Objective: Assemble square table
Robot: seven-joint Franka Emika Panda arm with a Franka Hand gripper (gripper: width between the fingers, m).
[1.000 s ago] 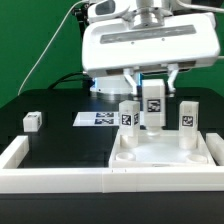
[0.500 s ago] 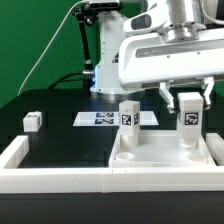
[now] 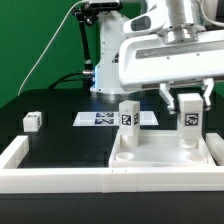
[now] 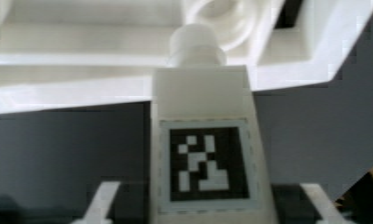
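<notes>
1. White plastic tabletop (image 3: 165, 158), lying flat within the low border wall (image 3: 60, 178) toward the exterior view's right, corner sockets facing up.
2. Above its near corner on the exterior view's right, the gripper (image 3: 188, 104) — jaws closed on an upright leg (image 3: 188, 122), pinching both flanks in the wrist view, peg end pointing at the slab. Cannot tell whether seated in the socket or just above it.
3. At the far left corner, a second leg (image 3: 128, 118), standing; near the exterior view's left edge, a third leg (image 3: 32, 121), lying loose on the black table (image 3: 60, 135), well apart.
4. Likely trouble: peg missing the socket mouth and jamming on the raised edge if lowered off-centre; binding if turned while tilted; slab skating under a sideways push; smooth plastic slipping in the pinch.
5. Labels: black-and-white square tags (image 4: 204, 165) on the legs and on the marker board (image 3: 100, 118); coded patterns only — no brand, no readable words.
</notes>
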